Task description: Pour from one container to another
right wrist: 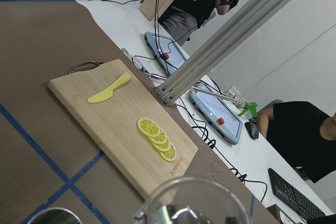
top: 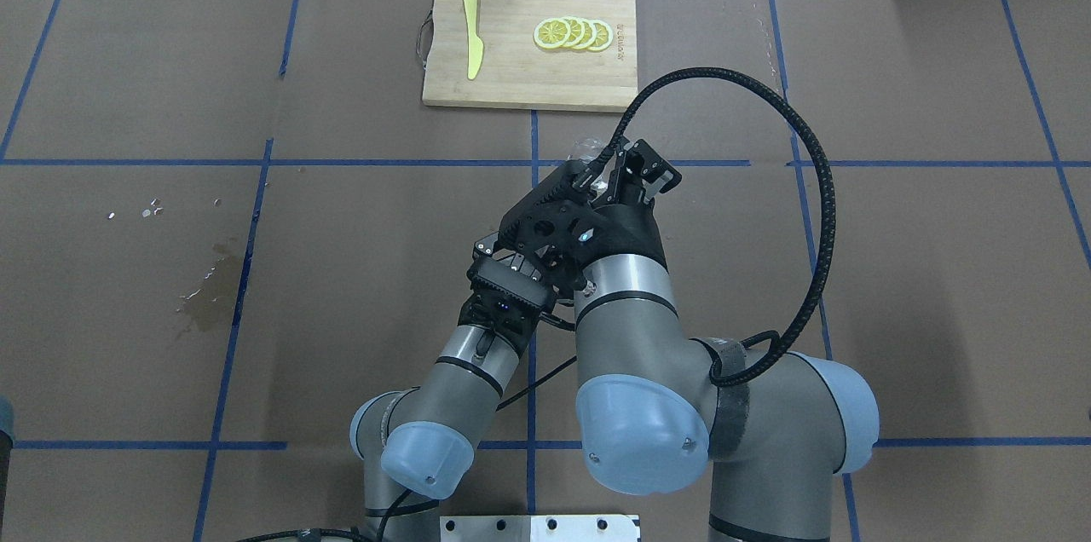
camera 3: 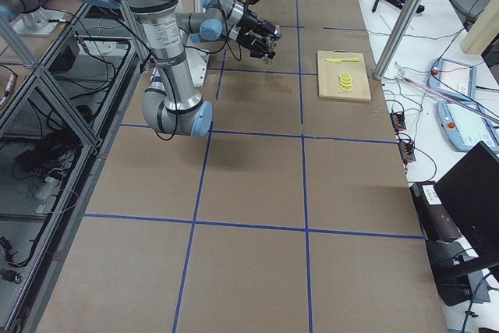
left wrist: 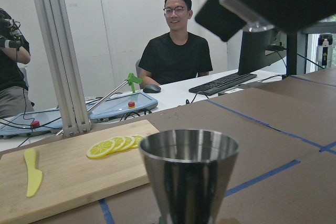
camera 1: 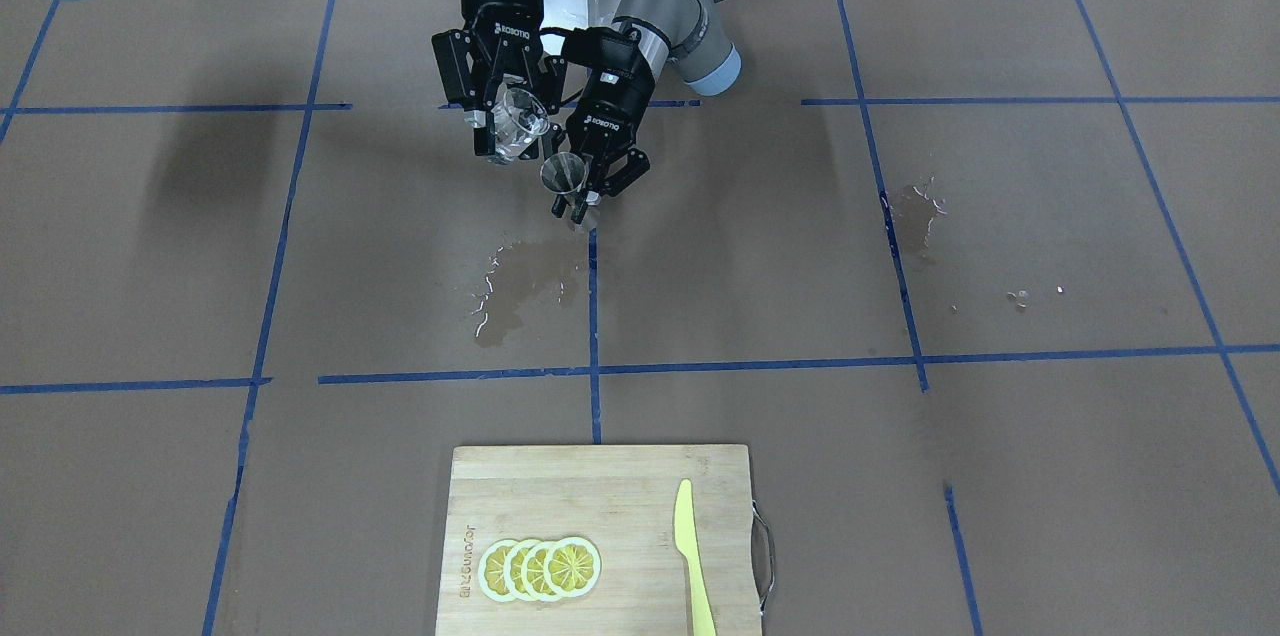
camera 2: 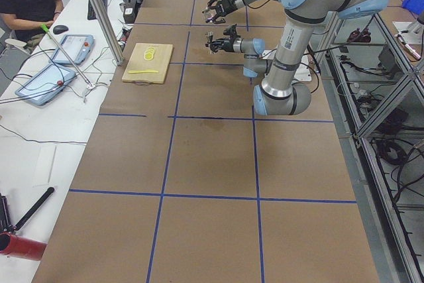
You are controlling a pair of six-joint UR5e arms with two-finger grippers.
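Observation:
My right gripper [camera 1: 508, 111] is shut on the clear glass cup [camera 1: 520, 128], holding it tilted in the air. Just below and beside its rim, my left gripper [camera 1: 590, 198] is shut on the waist of the steel jigger [camera 1: 565, 173], which stands upright. The left wrist view shows the jigger's upper cone [left wrist: 189, 169] up close. In the right wrist view the cup's rim [right wrist: 194, 200] fills the bottom edge, with the jigger's rim [right wrist: 52, 217] at the lower left. From overhead the black bodies of both grippers are in plain view, close together. I cannot tell whether liquid is flowing.
A wet puddle [camera 1: 520, 286] lies on the brown paper below the grippers, and a second wet patch [camera 1: 915, 211] lies off to one side. At the table's far edge is a wooden cutting board [camera 1: 600, 496] with lemon slices [camera 1: 540, 568] and a yellow knife [camera 1: 690, 556].

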